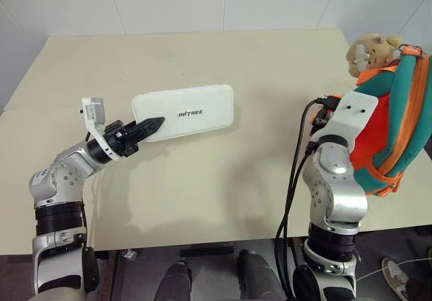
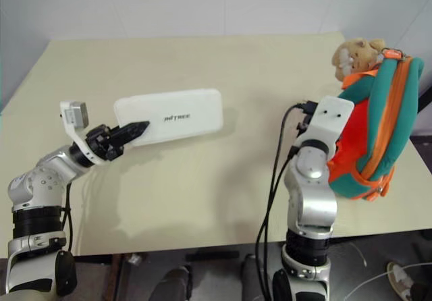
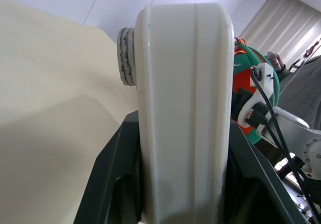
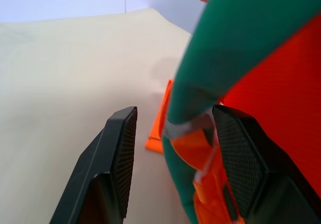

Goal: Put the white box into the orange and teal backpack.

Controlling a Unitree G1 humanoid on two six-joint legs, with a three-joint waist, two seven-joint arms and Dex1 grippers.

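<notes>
- Step in hand, as I judge it: the white box (image 1: 183, 112) is gripped and raised, and the orange and teal backpack (image 1: 390, 122) is being readied to receive it. The box is not yet inside.
- The left end effector (image 1: 150, 127) is clamped on one short end of the box; in the left wrist view its two black fingers (image 3: 108, 184) press against both flat faces of the case. The box juts out over the bench (image 1: 202, 193), lettering up, well apart from the backpack.
- The right end effector (image 4: 173, 153) stands partly open. In the right wrist view a teal edge of the backpack lies between its fingers, next to the right-hand pad, while the other finger stands clear of it with bench showing in the gap. Whether it grips the fabric or merely rests against it I cannot tell.
- The backpack stands upright at the bench's right edge, the plush bear (image 1: 369, 52) at its top.
- Next move, in my judgement: get a firm hold on the backpack's opening and spread it, then carry the box across and lead it in short end first. The opening itself cannot be seen.
</notes>
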